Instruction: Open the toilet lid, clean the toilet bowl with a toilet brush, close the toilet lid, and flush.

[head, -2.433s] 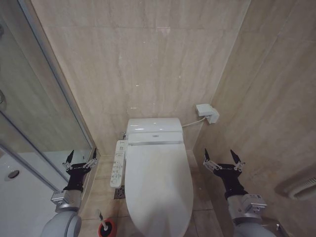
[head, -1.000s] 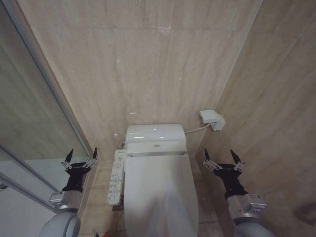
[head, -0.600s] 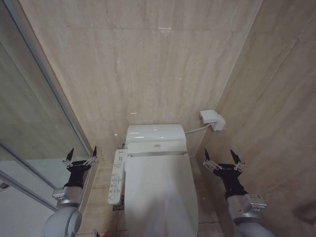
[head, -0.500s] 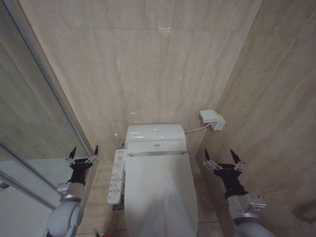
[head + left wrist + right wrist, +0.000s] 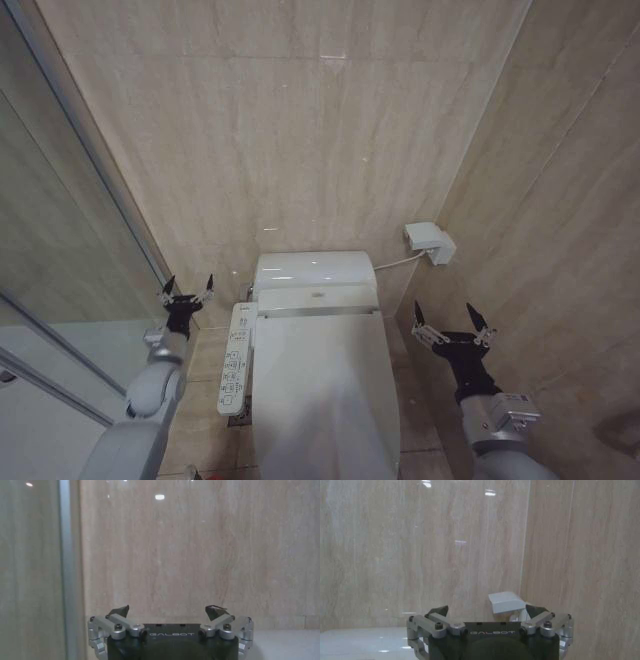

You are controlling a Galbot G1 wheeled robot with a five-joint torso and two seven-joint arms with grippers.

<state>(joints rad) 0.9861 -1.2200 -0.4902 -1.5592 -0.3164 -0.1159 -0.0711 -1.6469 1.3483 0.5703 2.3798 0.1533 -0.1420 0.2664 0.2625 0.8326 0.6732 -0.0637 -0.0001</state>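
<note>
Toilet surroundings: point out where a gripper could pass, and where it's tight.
Free: the floor strip between the toilet lid and the right wall, where the open right gripper hangs. Tight: the left side, where the open left gripper sits between the glass partition and the button panel.

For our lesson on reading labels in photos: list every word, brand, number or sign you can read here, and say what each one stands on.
"GALBOT": on the black body of the left gripper, left wrist view.
"GALBOT": on the black body of the right gripper, right wrist view.
White button panel beside the closed glossy white oval toilet lid: markings too small to read.
Small dark mark on the white toilet unit behind the lid: unreadable.
</note>
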